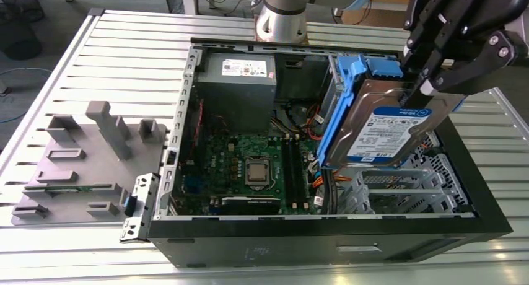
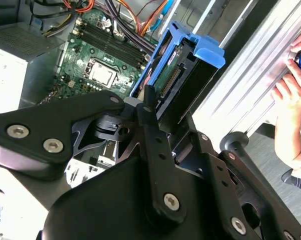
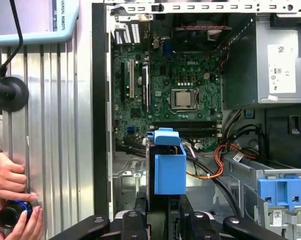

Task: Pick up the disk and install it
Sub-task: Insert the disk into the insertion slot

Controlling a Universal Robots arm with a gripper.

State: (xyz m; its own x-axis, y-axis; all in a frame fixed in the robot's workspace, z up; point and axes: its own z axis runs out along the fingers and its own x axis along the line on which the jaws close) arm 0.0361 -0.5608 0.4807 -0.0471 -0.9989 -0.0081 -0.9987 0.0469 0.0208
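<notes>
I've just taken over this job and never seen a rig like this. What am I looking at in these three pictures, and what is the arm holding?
This is one robot arm with a black two-fingered gripper. The exterior view is shot from off the arm; both wrist views ride on the arm and look past the gripper. On the slatted metal table lies an open black computer case, showing its green motherboard and grey power-supply box. At the exterior view's left stands a grey block-shaped fixture. The gripper is shut on the disk, a flat silver hard drive with a white-and-blue label and blue plastic bracket, held tilted over the case, not yet seated. A person's hands are at the table beside the case.
</notes>
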